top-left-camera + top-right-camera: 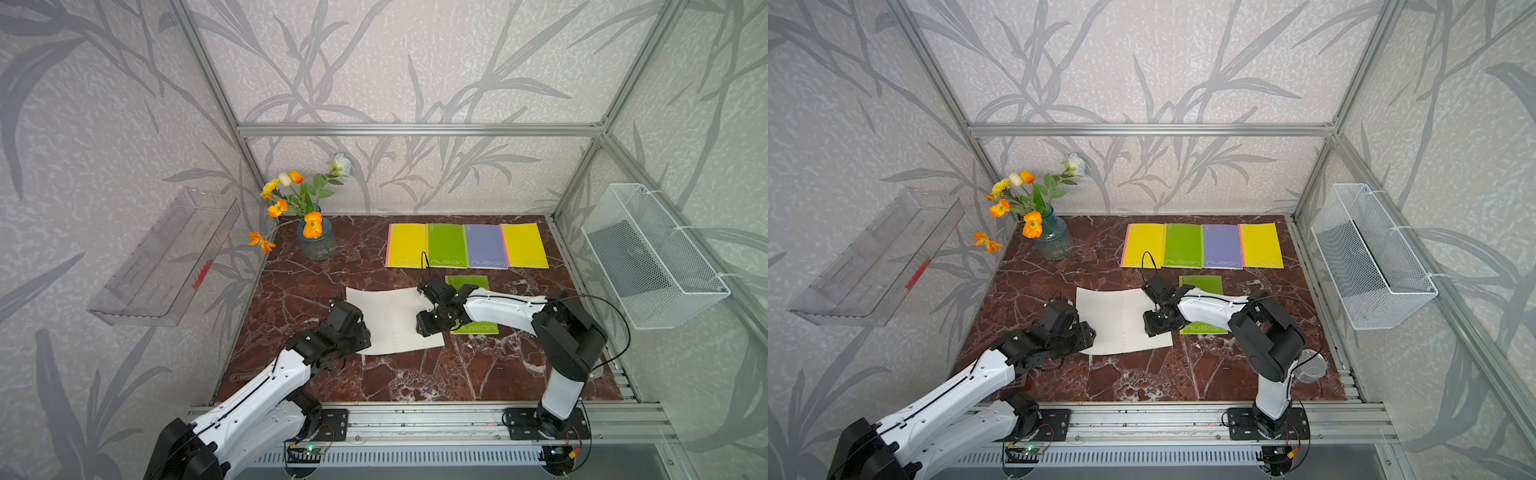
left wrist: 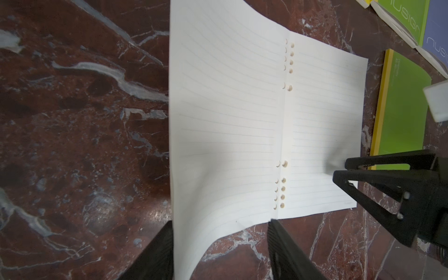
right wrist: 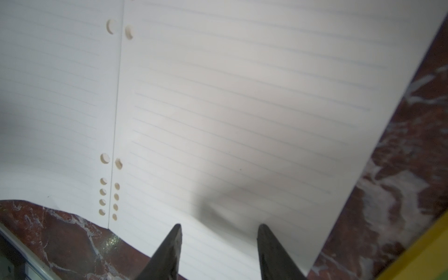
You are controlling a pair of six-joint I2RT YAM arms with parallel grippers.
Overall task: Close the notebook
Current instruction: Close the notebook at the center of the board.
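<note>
Cream-paged notebook: lies open, central on the worktop, ruled sheets up, left sheet curling upward
Left claw: spread, astride that raised sheet's edge
Right claw: spread, tips over the right sheet near its outer edge
Green book: closed, just beside the right sheet
Back row: four closed books
Vase: far left corner

An open white lined paper notebook on a dark red marble table with white veins.
At one o'clock lie four flat paper notebooks: yellow, green, purple, yellow. At eleven o'clock, orange flowers sit in a blue-green glass jar.
</note>
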